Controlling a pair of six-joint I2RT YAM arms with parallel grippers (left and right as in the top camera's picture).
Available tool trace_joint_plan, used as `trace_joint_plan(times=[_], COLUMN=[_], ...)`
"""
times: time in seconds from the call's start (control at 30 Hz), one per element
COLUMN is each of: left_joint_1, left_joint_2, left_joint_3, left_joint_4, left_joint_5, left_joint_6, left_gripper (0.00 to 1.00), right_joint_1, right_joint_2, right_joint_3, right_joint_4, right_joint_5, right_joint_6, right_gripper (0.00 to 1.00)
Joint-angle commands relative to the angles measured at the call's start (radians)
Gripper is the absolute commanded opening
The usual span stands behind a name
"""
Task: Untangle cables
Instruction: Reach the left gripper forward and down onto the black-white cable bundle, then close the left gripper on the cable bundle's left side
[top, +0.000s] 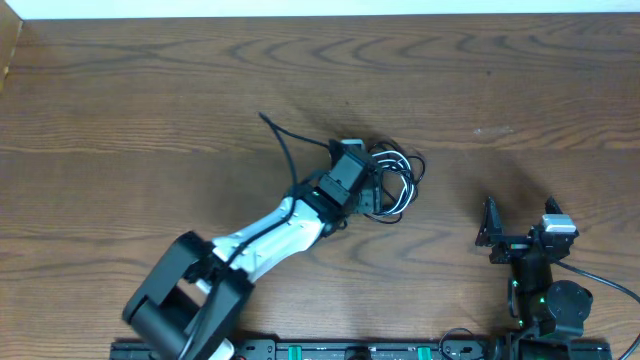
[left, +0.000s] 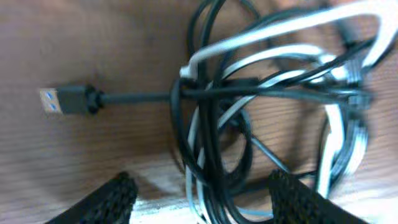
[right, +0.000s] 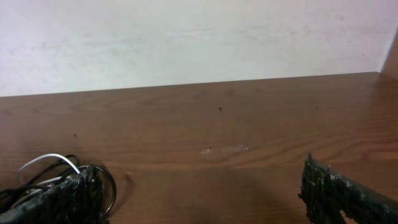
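The cables (top: 402, 180) lie in one tangled heap of thin black and white loops at the table's middle. One black wire looping to the upper left is my left arm's own. My left gripper (top: 378, 188) is down over the heap's left side. In the left wrist view its fingers (left: 112, 202) stand apart on either side of several black and white strands (left: 208, 168), with gaps on both sides. A black USB plug (left: 62, 101) points left on the wood. My right gripper (top: 520, 222) hovers to the right of the heap, open and empty (right: 199, 186). The cables (right: 43, 165) show beside its left finger.
The table (top: 150, 100) is brown wood and its far edge meets a pale wall (right: 186, 37). The left arm (top: 260, 235) reaches in from the lower left. The right arm's base (top: 560, 305) sits at the lower right.
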Motion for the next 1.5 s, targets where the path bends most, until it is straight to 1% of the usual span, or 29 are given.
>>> trace_joint_plan(times=[0.0,0.07,0.1,0.13,0.23,0.4,0.5,0.63,0.67,0.77,0.87,1.0,1.07,1.17,1.2,1.3,1.37,1.47], left_joint_1=[-0.002,-0.002,-0.002,-0.002,-0.002,-0.002,0.001,0.011,0.017,0.018,0.018,0.018,0.018,0.018,0.018,0.018,0.018,0.018], left_joint_2=[0.079,0.105,0.116,0.122,0.125,0.098,0.031,-0.113,-0.223,-0.329,-0.403,-0.452,-0.452,-0.451,-0.451,-0.451,-0.451,-0.451], left_joint_3=[0.019,0.019,0.019,0.019,0.019,0.019,0.020,0.020,0.019,0.019,0.019,0.019,0.019,0.019,0.019,0.019,0.019,0.019], left_joint_4=[0.005,0.018,0.027,0.034,0.042,0.021,-0.033,-0.118,-0.183,-0.240,-0.286,-0.328,-0.325,-0.322,-0.321,-0.307,-0.278,-0.245], left_joint_5=[-0.013,-0.013,-0.013,-0.013,-0.013,-0.013,-0.014,-0.014,-0.014,-0.013,-0.012,0.015,0.067,0.178,0.227,0.367,0.444,0.451], left_joint_6=[-0.015,-0.019,-0.019,-0.022,-0.023,-0.022,-0.022,-0.027,-0.078,-0.119,-0.119,-0.111,-0.058,0.084,0.150,0.286,0.317,0.317], left_gripper=[0.65,0.55,0.46,0.39,0.08,0.08,0.08,0.08,0.08,0.08,0.07,0.08,0.08,0.08,0.08,0.08,0.08,0.08], right_joint_1=[-0.008,-0.008,-0.008,-0.008,-0.008,-0.008,-0.008,-0.008,-0.008,-0.008,-0.008,-0.008,-0.008,-0.008,-0.008,-0.008,-0.008,-0.008], right_joint_2=[-0.005,-0.005,-0.005,-0.005,-0.005,-0.005,-0.005,-0.005,-0.005,-0.005,-0.005,-0.005,-0.005,-0.005,-0.005,-0.005,-0.005,-0.005], right_joint_3=[-0.002,-0.002,-0.002,-0.002,-0.002,-0.002,-0.002,-0.002,-0.002,-0.002,-0.002,-0.002,-0.002,-0.002,-0.002,-0.002,-0.002,-0.002], right_joint_4=[-0.003,-0.002,-0.003,-0.003,-0.003,-0.003,-0.003,-0.003,-0.002,-0.002,-0.003,-0.003,-0.003,-0.003,-0.003,-0.003,-0.003,-0.003], right_joint_5=[0.004,0.004,0.004,0.003,0.004,0.004,0.003,0.004,0.003,0.004,0.004,0.004,0.004,0.004,0.004,0.004,0.004,0.004], right_joint_6=[0.002,0.002,0.002,0.002,0.002,0.002,0.002,0.002,0.002,0.002,0.002,0.002,0.002,0.002,0.002,0.002,0.002,0.002], right_gripper=[0.99,0.99,0.99,0.99,0.99,0.99,0.99,0.99,0.99,0.99,0.99,0.99,0.99,0.99,0.99,0.99,0.99,0.99])
